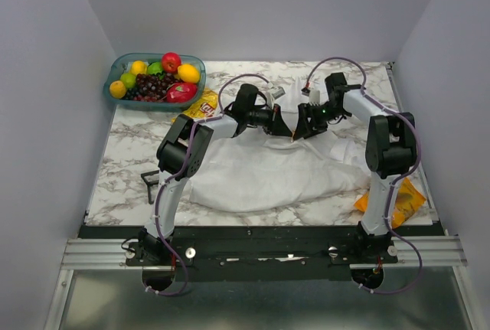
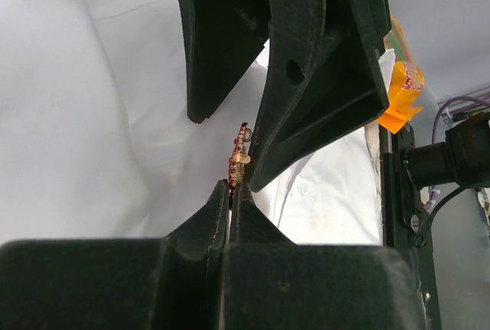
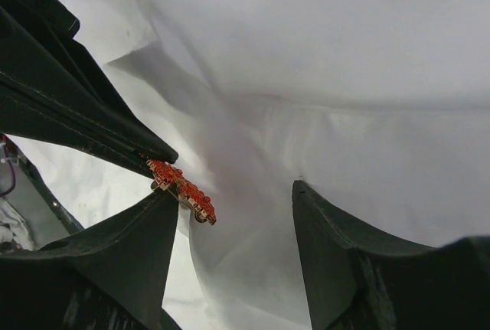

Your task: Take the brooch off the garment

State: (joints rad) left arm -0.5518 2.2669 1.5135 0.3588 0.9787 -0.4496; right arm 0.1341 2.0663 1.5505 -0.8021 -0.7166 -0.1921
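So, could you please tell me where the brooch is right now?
In the right wrist view, the brooch is pinched at the shut tips of the left claw, just above one finger of the open right claw, against the white garment.

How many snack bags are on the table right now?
2: a yellow chip bag beside the fruit bowl, and an orange packet by the right arm. More could hide under the shirt.
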